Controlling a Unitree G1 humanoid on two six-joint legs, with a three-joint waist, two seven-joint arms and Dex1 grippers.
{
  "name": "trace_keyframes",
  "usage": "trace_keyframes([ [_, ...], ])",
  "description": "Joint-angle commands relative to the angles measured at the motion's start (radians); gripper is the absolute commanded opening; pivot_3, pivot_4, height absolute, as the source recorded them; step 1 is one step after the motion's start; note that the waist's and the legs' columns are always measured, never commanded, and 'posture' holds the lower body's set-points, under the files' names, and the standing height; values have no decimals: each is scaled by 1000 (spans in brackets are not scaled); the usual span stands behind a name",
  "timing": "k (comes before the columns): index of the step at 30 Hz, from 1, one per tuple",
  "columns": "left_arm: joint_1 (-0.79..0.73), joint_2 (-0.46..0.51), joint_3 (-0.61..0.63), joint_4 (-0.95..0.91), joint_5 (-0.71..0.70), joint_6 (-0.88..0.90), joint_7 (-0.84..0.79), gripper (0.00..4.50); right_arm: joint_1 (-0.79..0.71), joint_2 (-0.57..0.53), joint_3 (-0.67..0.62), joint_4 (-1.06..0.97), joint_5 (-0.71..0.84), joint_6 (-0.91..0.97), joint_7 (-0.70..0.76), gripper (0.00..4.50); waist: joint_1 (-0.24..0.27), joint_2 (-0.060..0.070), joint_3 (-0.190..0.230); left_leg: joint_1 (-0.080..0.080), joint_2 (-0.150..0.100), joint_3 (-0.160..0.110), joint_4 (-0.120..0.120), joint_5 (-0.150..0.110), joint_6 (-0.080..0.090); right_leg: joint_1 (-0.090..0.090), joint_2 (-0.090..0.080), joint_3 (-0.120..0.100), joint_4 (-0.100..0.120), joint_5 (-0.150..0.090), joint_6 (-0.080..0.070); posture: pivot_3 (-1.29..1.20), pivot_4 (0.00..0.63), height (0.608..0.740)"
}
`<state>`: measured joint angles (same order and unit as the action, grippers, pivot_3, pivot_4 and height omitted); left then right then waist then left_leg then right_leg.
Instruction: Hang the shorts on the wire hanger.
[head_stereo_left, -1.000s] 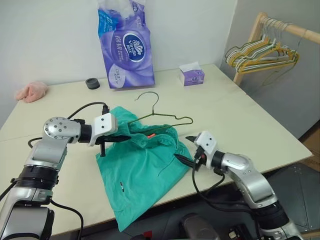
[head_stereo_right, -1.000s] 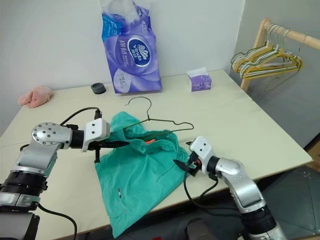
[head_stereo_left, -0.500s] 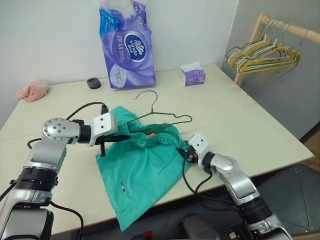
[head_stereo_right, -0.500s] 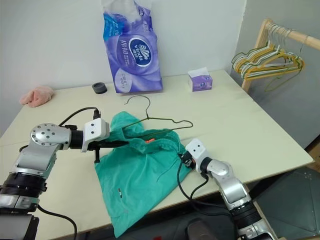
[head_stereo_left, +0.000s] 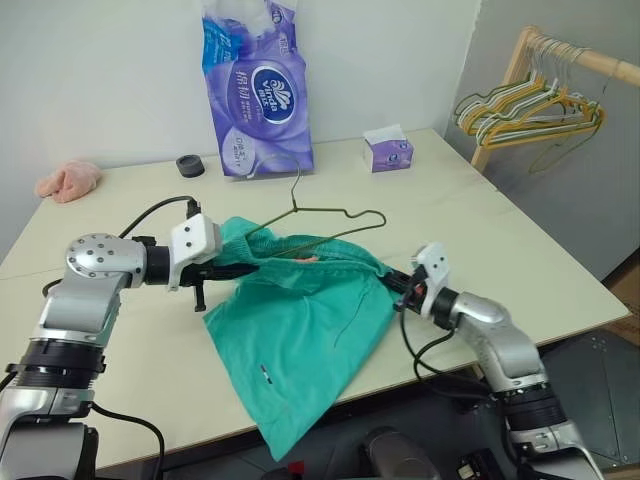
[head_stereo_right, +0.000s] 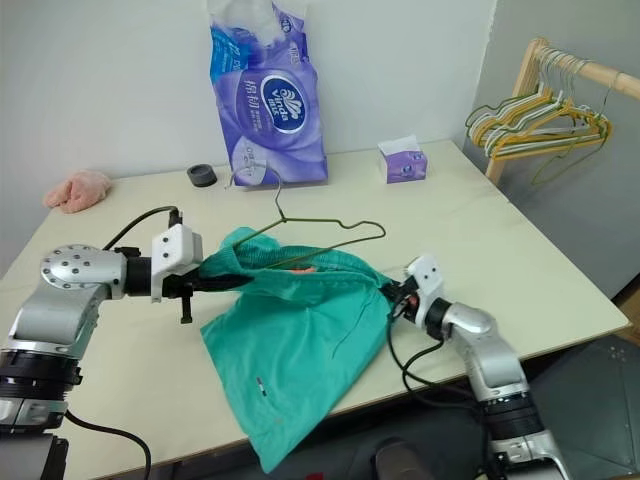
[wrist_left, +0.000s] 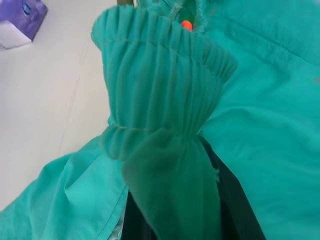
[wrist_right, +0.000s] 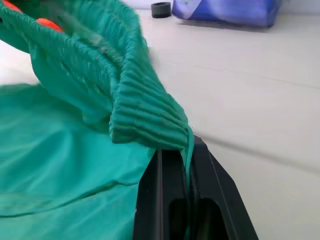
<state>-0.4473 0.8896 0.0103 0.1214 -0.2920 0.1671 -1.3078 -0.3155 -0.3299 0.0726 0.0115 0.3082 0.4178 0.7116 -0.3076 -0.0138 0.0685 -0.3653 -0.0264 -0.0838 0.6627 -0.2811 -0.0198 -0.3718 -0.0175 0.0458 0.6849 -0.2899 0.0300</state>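
The teal-green shorts (head_stereo_left: 300, 325) hang stretched between my two grippers, their legs drooping over the table's near edge. My left gripper (head_stereo_left: 222, 272) is shut on the left end of the gathered waistband (wrist_left: 165, 115), which bunches between its black fingers (wrist_left: 240, 210). At the right end of the waistband (wrist_right: 140, 120), my right gripper (head_stereo_left: 398, 291) is shut on the cloth, a fold of it pinched between its fingers (wrist_right: 220, 200). The olive-green wire hanger (head_stereo_left: 340, 213) stands tilted behind the waistband. Its hook (head_stereo_left: 287, 168) is raised and its lower part is hidden in the cloth.
On the beige table (head_stereo_left: 520, 250) stand a tall purple tissue pack (head_stereo_left: 255, 90), a small purple tissue box (head_stereo_left: 387, 152), a black ring (head_stereo_left: 189, 165) and a pink cloth lump (head_stereo_left: 66, 182). A wooden rack (head_stereo_left: 575, 55) with several hangers stands off the table's far right corner.
My right gripper closed on the right end of the waistband and drew it to the right, pulling the shorts taut. The left gripper rose a little and the hanger's hook tipped upward.
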Motion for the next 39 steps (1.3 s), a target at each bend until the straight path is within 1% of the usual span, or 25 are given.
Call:
trace_keyframes([
  [1,2,43,66,-97,-108,114,-37,0,-41,-60,-68,8,64,62,53,21,0,0,0,0,0,0,0,0,0,0,0,0,0,0,0,-315,23,740],
  [3,14,64,71,-127,-133,147,-60,0,-52,-82,-79,17,83,88,69,21,0,0,0,0,0,0,0,0,0,0,0,0,0,0,0,-315,23,740],
  [7,47,119,61,-137,-122,133,-111,0,-65,-127,-80,9,117,130,121,21,-3,1,0,0,1,0,-1,0,0,0,1,0,0,0,0,-315,23,740],
  [14,49,145,42,-98,-71,60,-129,0,-61,-150,-72,-20,135,152,146,21,2,1,0,0,0,1,0,0,0,0,1,1,0,0,0,-312,19,740],
  [21,61,161,36,-93,-60,33,-164,0,-58,-156,-86,-27,162,197,139,21,1,1,0,0,1,1,0,0,0,0,1,1,0,0,0,-317,14,740],
  [27,66,164,37,-92,-52,13,-176,0,-63,-164,-112,-11,217,285,142,21,1,1,0,0,1,1,0,0,0,0,1,1,0,0,0,-316,12,740],
  [32,77,169,29,-84,-22,-28,-173,0,-56,-176,-103,-22,227,293,149,21,1,1,0,0,1,1,0,0,0,0,1,1,0,0,0,-316,12,740],
  [39,56,143,52,-121,-89,38,-157,0,-52,-175,-94,-17,226,296,144,21,1,1,0,0,1,1,0,0,0,0,1,1,0,0,0,-316,12,740],
])
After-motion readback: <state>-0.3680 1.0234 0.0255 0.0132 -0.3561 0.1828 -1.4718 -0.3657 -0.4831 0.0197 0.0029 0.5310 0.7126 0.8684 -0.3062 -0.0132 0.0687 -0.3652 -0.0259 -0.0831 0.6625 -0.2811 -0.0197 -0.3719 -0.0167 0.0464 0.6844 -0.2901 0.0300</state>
